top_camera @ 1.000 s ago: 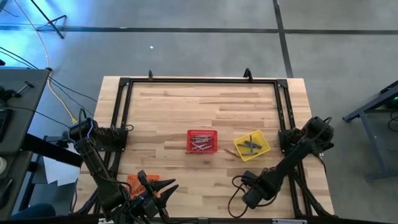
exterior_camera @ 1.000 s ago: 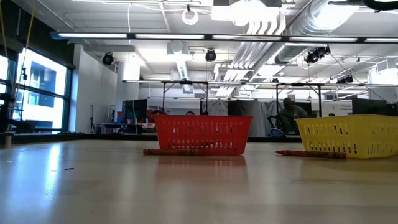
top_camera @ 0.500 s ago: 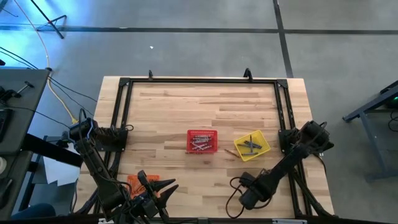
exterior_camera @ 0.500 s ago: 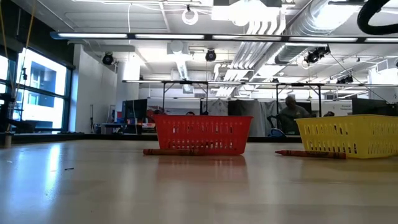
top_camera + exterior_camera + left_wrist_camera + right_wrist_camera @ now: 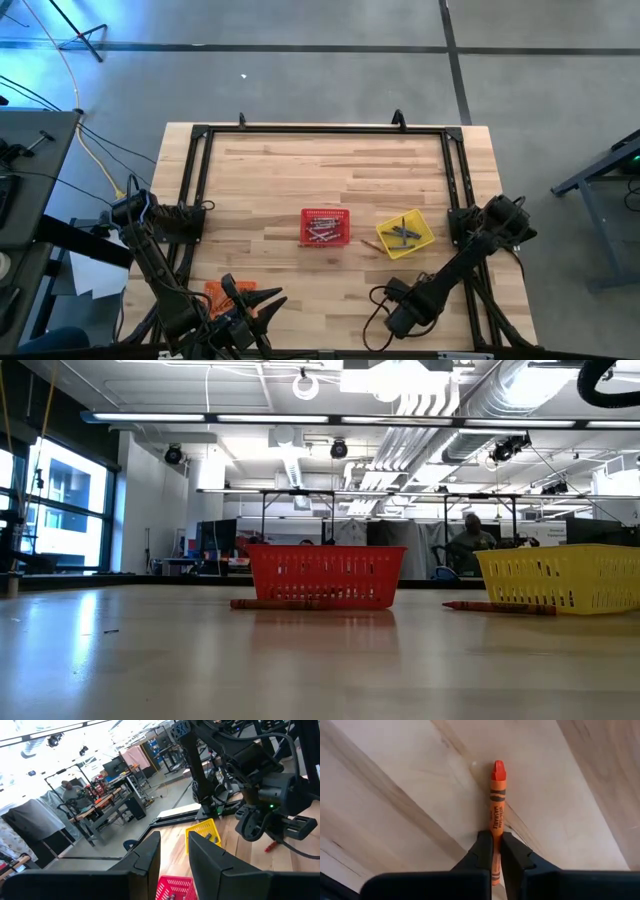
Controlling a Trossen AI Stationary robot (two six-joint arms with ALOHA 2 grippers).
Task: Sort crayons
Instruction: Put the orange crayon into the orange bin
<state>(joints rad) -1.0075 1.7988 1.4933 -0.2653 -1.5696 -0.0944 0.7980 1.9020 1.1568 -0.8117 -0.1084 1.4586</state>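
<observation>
An orange-red crayon [image 5: 496, 815] lies flat on the wooden table, and my right gripper [image 5: 494, 845] is shut on it near the table's near right [image 5: 400, 312]. One crayon [image 5: 275, 603] lies in front of the red basket [image 5: 326, 227], another [image 5: 498, 607] beside the yellow basket [image 5: 405, 235]. Both baskets hold several crayons. My left gripper [image 5: 174, 855] hovers level at the near left [image 5: 245, 300], open with nothing between its fingers. My right gripper pinches the crayon's two long sides [image 5: 495, 836] between its two fingers, nearer the blunt end than the tip [image 5: 498, 770]. The fingers [image 5: 484, 851] come from above, pointing down, and stand across the crayon. The crayon lies flat on the table.
An orange basket [image 5: 220, 291] sits by my left gripper at the near left. A black frame [image 5: 320, 130] runs around the table's edges. Bare wood stretches across the far half and between the baskets and the near edge. People sit at benches beyond the table [image 5: 470, 540].
My right gripper has sunk a little toward the table and shifted slightly toward its near edge, then stayed still. The baskets and the loose crayons have kept their places.
</observation>
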